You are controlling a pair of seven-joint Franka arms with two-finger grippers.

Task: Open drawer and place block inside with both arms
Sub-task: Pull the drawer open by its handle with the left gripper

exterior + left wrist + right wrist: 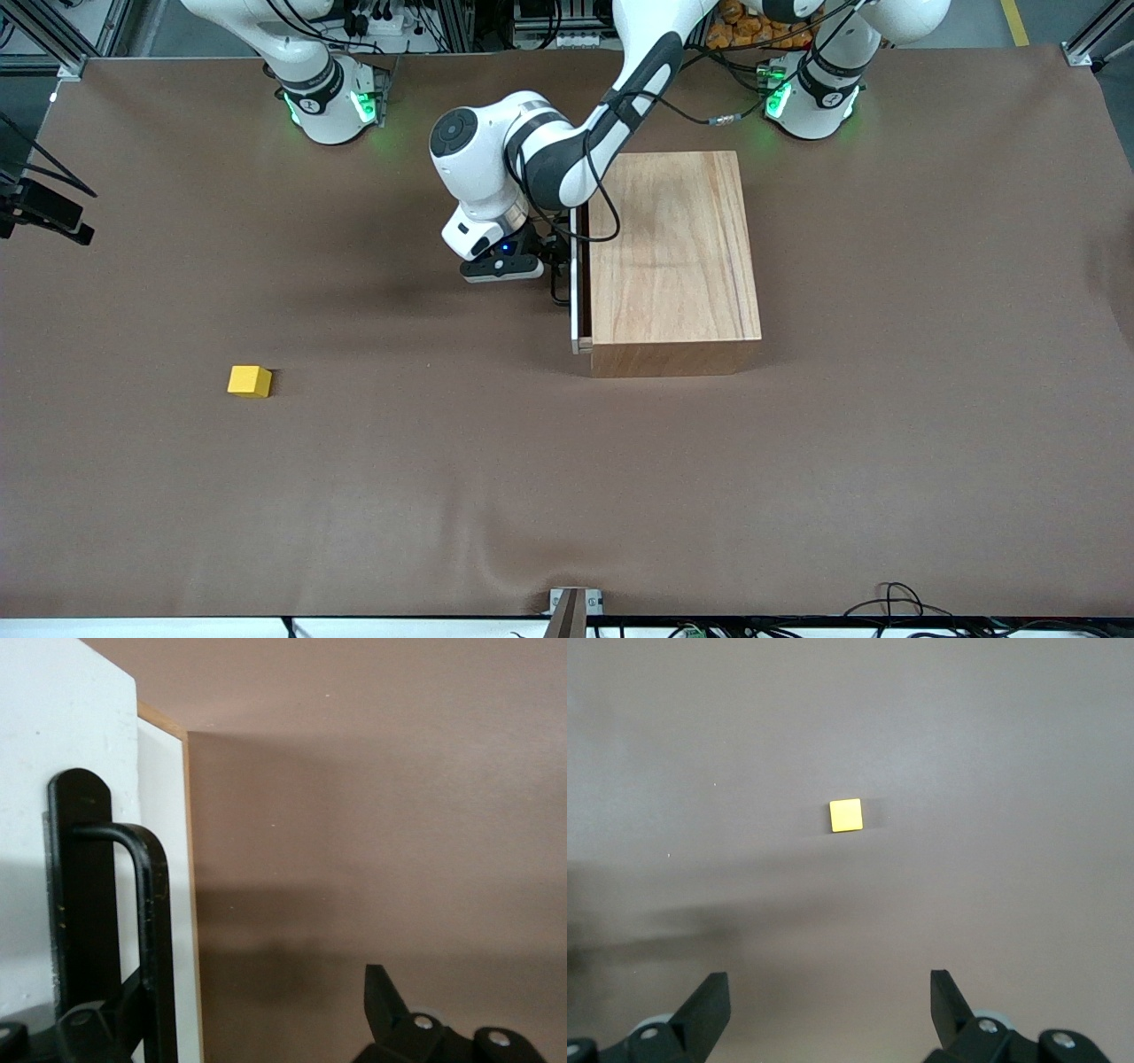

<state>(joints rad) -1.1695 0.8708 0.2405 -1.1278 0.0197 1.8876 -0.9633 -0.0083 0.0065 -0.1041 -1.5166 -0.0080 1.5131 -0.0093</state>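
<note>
Front view: the box sits on the brown bench near the left arm's base. Its drawer faces the right arm's end of the bench, and only a thin white-edged strip of the front panel shows, close against the box. The left arm reaches from its base across the box top, and the left hand is down at the drawer front by the handle. The block lies on the bench well apart from the box, toward the right arm's end and nearer the front camera. Of the right arm only the base and lower links show, and its hand at the left edge of this view.

Left wrist view: the white panel fills one side, with the black loop handle on it. The left hand is spread wide: one finger lies at the handle's bar and the other finger stands well clear over bare bench (no squeeze on the handle shows).

Right wrist view: the right hand hangs over the bench with its fingers wide apart and nothing between them. The block lies on the bench below, apart from the fingertips.
</note>
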